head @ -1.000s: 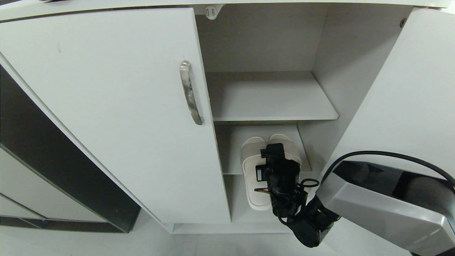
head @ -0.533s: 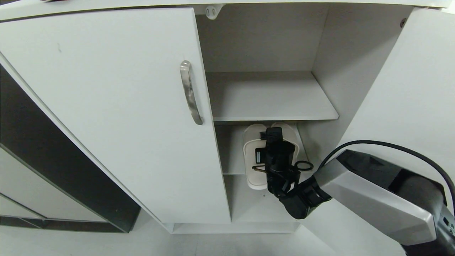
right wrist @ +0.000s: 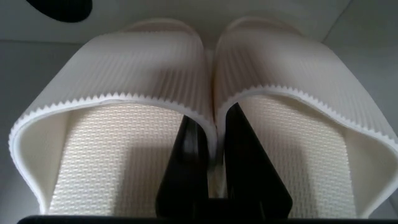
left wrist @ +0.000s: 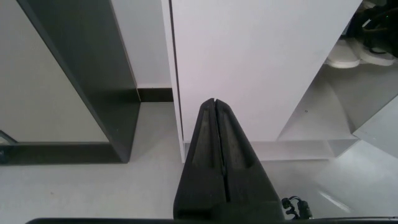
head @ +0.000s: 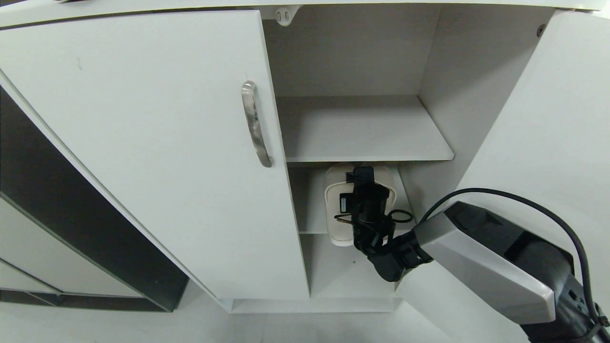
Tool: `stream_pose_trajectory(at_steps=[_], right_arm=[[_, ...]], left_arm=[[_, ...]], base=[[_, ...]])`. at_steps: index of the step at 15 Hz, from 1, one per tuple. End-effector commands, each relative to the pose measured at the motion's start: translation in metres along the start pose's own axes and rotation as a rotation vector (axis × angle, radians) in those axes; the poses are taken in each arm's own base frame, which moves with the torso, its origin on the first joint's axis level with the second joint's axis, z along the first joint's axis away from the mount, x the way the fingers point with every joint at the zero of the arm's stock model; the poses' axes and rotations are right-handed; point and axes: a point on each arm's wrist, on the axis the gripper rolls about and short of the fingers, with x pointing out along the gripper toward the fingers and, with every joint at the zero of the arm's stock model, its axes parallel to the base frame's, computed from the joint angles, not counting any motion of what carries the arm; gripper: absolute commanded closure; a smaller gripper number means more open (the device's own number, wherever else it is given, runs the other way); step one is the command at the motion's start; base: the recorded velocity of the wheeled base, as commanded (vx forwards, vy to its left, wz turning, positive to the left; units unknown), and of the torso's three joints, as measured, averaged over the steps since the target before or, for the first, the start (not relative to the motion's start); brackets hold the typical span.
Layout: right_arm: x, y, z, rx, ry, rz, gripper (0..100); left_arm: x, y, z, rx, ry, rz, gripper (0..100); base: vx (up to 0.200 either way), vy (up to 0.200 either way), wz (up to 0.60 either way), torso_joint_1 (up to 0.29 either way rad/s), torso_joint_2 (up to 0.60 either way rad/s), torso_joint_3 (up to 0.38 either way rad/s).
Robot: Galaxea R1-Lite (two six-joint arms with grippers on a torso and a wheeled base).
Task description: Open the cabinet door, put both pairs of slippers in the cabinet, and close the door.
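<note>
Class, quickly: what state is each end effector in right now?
Left end effector: closed, empty.
Right end effector: closed, pinching the pair of slippers.

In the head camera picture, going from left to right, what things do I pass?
closed cabinet door → metal handle → pair of slippers → open cabinet door

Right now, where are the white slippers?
In the head view, the pair of cream ribbed slippers is low in the open right half of the white cabinet, just under the middle shelf, pinched by the right tool.
</note>
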Motion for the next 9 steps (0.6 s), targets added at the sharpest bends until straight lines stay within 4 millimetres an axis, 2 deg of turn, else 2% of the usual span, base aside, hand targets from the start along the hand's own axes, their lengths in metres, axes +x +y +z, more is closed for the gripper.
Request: stream_pose_trajectory(at_steps=[1,2,3,7,9], right_arm=[[0.0,0.001,-0.002,-0.001,0.001,0.001,100],[0.0,0.001,-0.004,-0.003,0.003,0.001,100],[0.0,0.001,-0.005,-0.005,0.006,0.002,0],[-0.003,-0.001,-0.008,-0.017,0.019,0.002,0],[-0.012,-0.004,-0.003,-0.024,0.026,0.006,0]], left_arm=[[0.0,0.0,0.0,-0.001,0.001,0.0,100],[0.0,0.0,0.0,-0.001,0.001,0.0,100],[0.0,0.0,0.0,-0.001,0.001,0.0,100],[0.0,0.0,0.0,-0.001,0.001,0.0,100],[0.0,0.0,0.0,-0.001,0.001,0.0,100]], base=[[0.0,0.0,0.0,0.0,0.0,0.0],[0.0,0.0,0.0,0.0,0.0,0.0],[0.0,0.0,0.0,0.0,0.0,0.0],[0.0,0.0,0.0,0.0,0.0,0.0],[0.0,0.0,0.0,0.0,0.0,0.0]])
